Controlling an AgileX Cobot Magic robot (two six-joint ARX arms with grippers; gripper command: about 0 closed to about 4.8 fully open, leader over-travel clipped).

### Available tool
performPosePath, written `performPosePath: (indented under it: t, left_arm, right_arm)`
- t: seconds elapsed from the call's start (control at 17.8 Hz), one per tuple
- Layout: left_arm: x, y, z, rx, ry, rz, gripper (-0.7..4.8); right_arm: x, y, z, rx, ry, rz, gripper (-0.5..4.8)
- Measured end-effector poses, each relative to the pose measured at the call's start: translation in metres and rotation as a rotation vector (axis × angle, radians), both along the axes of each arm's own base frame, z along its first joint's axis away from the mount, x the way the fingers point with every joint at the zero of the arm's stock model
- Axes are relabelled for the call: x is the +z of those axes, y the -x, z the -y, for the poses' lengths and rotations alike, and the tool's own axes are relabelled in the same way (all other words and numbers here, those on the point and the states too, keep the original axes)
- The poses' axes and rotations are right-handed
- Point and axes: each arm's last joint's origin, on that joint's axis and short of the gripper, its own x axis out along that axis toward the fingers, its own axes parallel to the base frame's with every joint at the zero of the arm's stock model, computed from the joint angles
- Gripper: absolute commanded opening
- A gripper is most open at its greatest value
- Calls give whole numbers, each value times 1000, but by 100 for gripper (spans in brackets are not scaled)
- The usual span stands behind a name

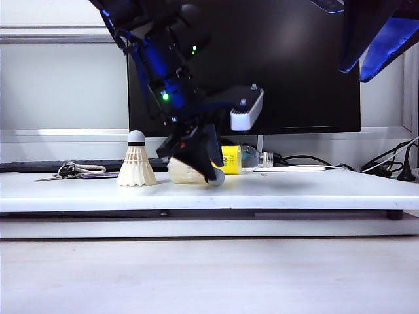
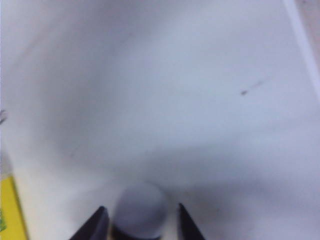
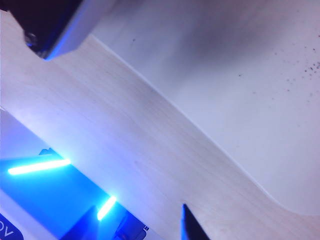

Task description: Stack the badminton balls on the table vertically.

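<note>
Shuttlecock at the exterior view's centre lies on its side on the table, cork between the left gripper's spread, not-yet-touching jaws; the upright shuttlecock stands just left. Right gripper, upper right, hangs open and empty.

Left claw lowered, pointing down, jaws parted, right claw raised high, jaws apart

Behind the work area you face a pale grey wall with horizontal trim, a large dark monitor standing against it, black cables trailing at the right, and a light wooden surface across the foreground.
</note>
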Motion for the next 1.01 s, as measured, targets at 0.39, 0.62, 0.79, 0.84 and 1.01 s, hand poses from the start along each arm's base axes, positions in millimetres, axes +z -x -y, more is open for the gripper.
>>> performPosePath:
  t: [0.39, 0.62, 0.79, 0.84, 1.01]
  left_arm:
    - [-6, -2, 2, -1, -3, -7, 183]
    - [-9, -4, 3, -1, -2, -4, 183]
    - [-9, -5, 3, -4, -11, 5, 183]
    - [-9, -5, 3, -3, -23, 18, 183]
    - [-9, -5, 3, -3, -26, 21, 183]
  right_arm:
    - [0, 0, 0, 0, -1, 2, 210]
    - [0, 0, 0, 0, -1, 3, 210]
    - [0, 0, 0, 0, -1, 3, 210]
    - [0, 0, 0, 0, -1, 3, 210]
    - [0, 0, 0, 0, -1, 3, 210]
